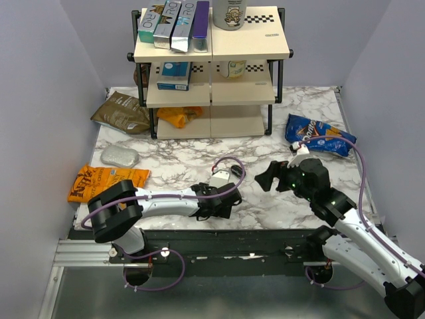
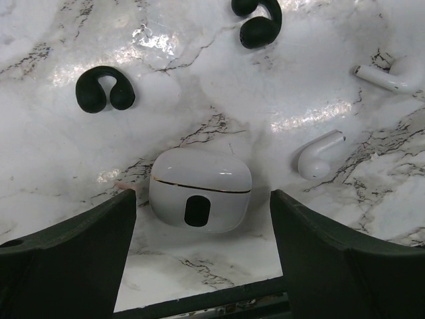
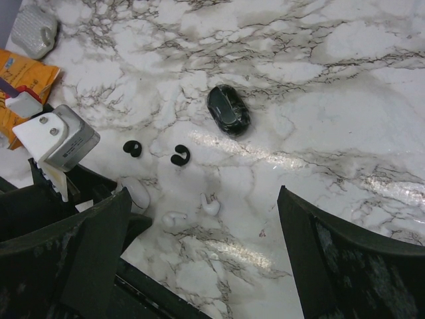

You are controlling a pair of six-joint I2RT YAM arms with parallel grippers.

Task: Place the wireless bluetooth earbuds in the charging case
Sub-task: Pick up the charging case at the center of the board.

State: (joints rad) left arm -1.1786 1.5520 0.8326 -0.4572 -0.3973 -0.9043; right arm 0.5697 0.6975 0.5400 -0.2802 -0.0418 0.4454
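Two tiny black C-shaped earbuds (image 2: 105,90) (image 2: 255,23) lie on the marble beyond a closed white charging case (image 2: 199,189). The right wrist view shows the same buds (image 3: 132,148) (image 3: 179,155), the white case (image 3: 136,193) and a larger black oval pod (image 3: 228,109) lying farther off. My left gripper (image 2: 202,246) is open and empty, low over the table, its jaws either side of the near face of the white case without touching it. My right gripper (image 3: 206,252) is open and empty, held above the table to the right (image 1: 267,178).
Two white stem earbuds (image 2: 319,154) (image 2: 385,76) lie right of the white case. A wooden shelf (image 1: 212,66) stands at the back. A blue chip bag (image 1: 319,136), an orange chip bag (image 1: 106,181), a silver pouch (image 1: 119,156) and a brown bag (image 1: 123,111) lie around. The table's near edge is close.
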